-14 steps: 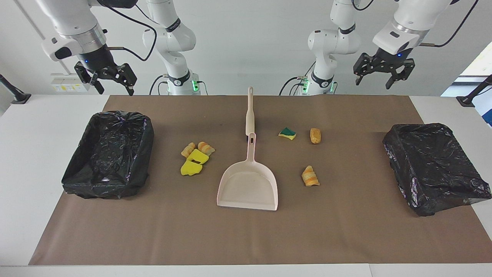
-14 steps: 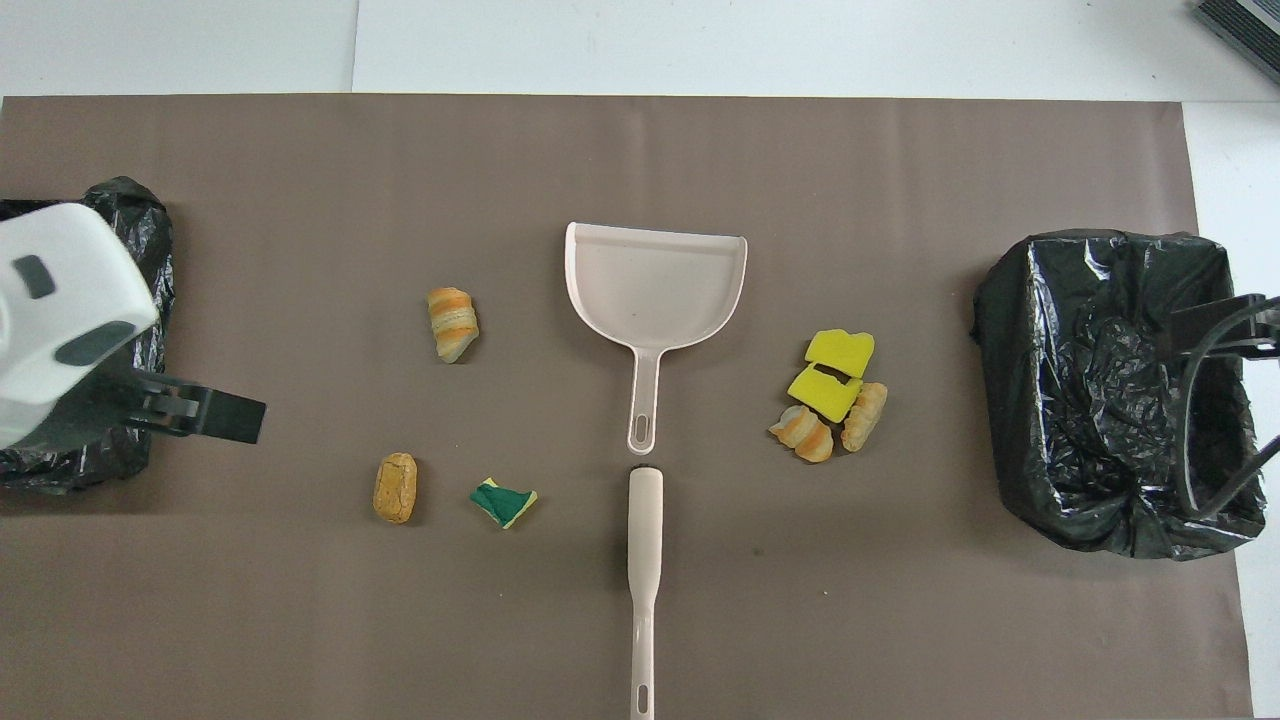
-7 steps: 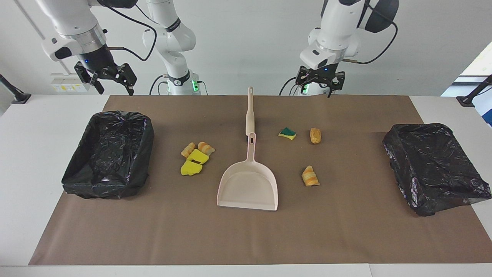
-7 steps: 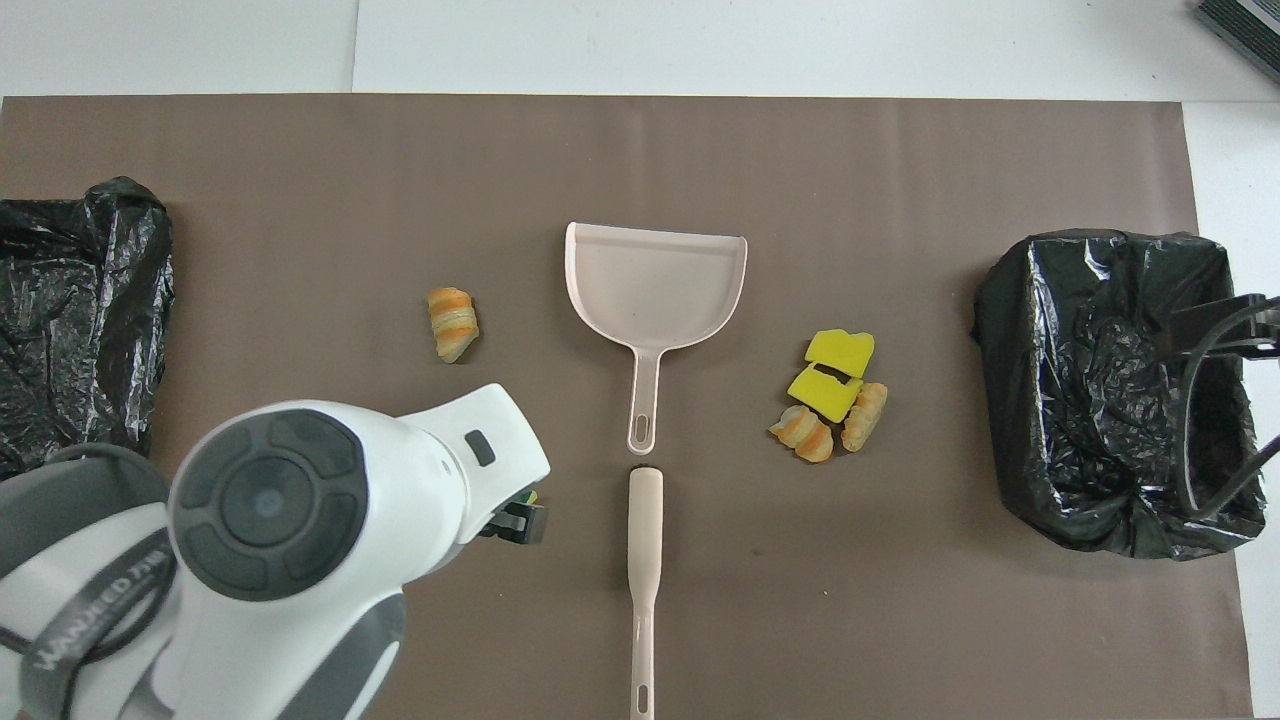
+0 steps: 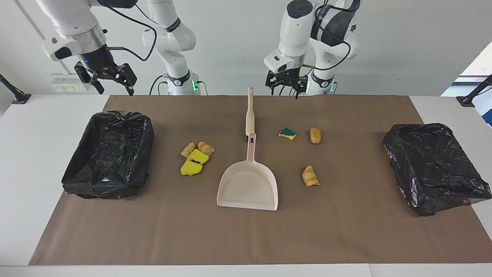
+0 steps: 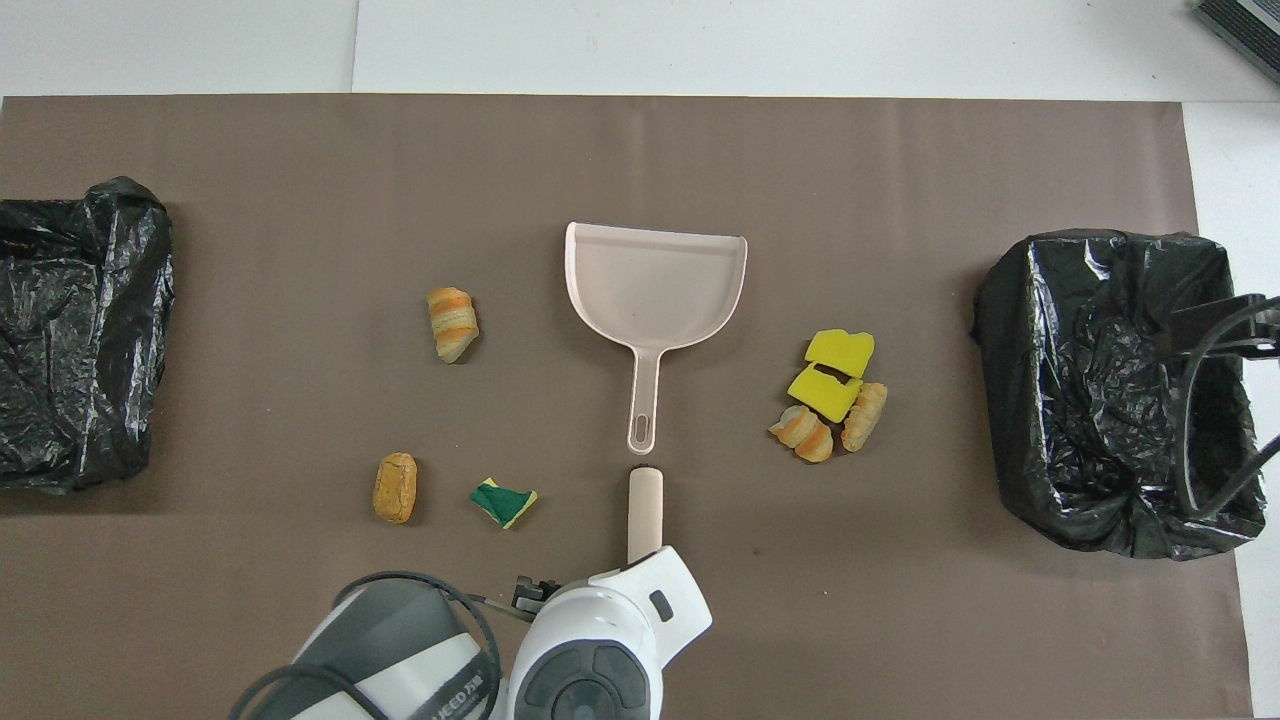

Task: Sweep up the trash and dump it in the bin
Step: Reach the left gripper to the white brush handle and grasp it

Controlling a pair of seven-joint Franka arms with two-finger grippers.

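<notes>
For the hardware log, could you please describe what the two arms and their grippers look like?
Both arms are glossy white with rounded joints and dark grey joint rings and caps. Black cables loop along their upper links. The right gripper and left gripper are black, with two fingers, each below a white wrist block with a small blue light. Green lights glow at the bases. The overhead view shows grey lettering on a ring.

You've got a pale pink-beige dustpan [image 5: 248, 186] and matching brush handle [image 5: 250, 111] mid-frame on a brown mat [image 5: 246, 238], w/ white table [image 5: 38, 154] round it. Trash: two yellow sponge bits [image 5: 194, 162], a green-backed yellow one [image 5: 287, 133], and orange-tan striped rolls [image 5: 310, 176] and [image 5: 315, 135], plus two more [image 5: 198, 148]. Glossy black bag-lined bins [image 5: 109, 154] and [image 5: 436, 167] at frame L & R; arms white, grippers [image 5: 107, 79] and [image 5: 286, 85] black.
</notes>
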